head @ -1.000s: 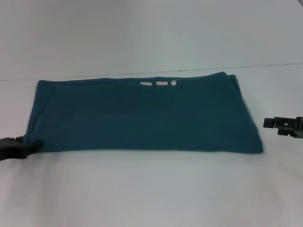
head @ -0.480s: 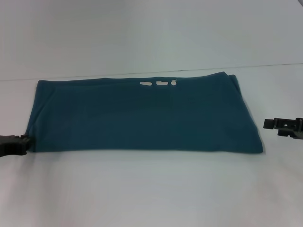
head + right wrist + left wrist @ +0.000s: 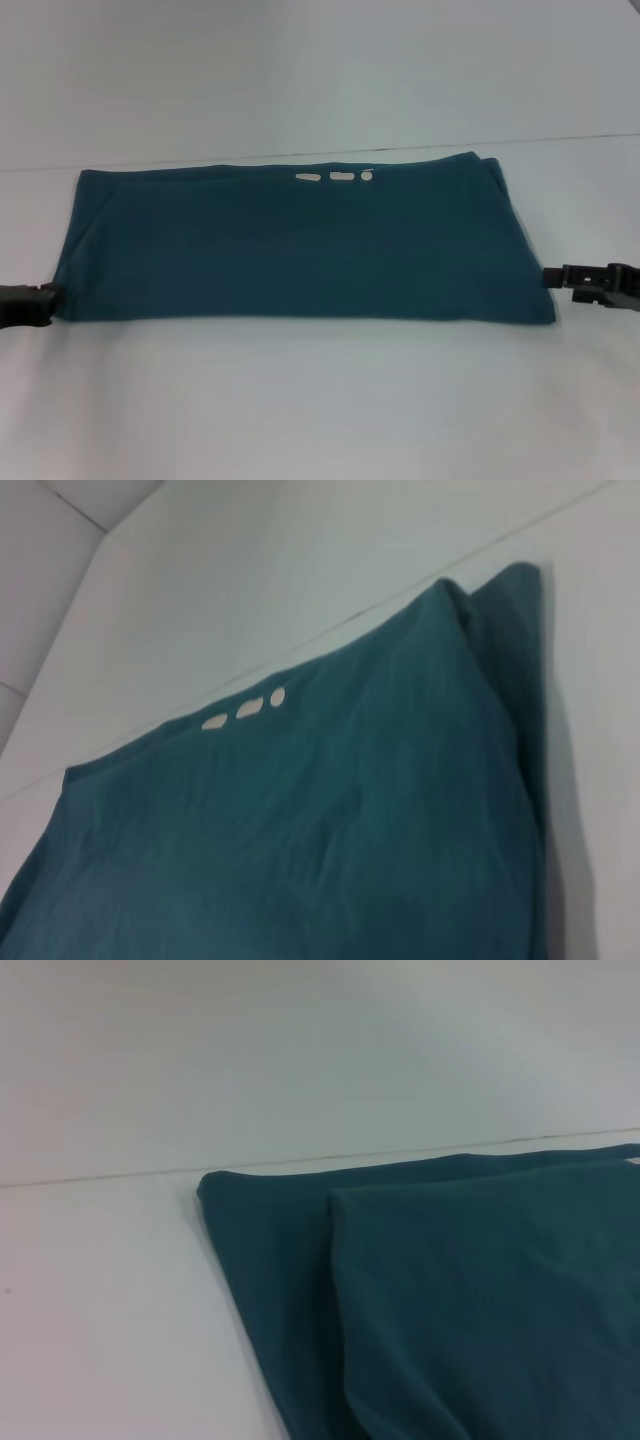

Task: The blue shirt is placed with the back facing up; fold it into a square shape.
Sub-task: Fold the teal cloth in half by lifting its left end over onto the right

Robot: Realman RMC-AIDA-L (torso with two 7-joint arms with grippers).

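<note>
Left gripper (image 3: 40, 302) has slipped off the shirt (image 3: 300, 245), folded into a band mid-bench, while right gripper (image 3: 560, 276) closes on its right edge — fingers unreadable, the crosswise fold looks next.

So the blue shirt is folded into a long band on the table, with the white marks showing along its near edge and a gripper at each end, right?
Not quite. The white marks sit along the far edge of the blue shirt, not the near one, as the head view shows. The rest holds: it lies as a long band on the table, left gripper and right gripper at its ends.
</note>
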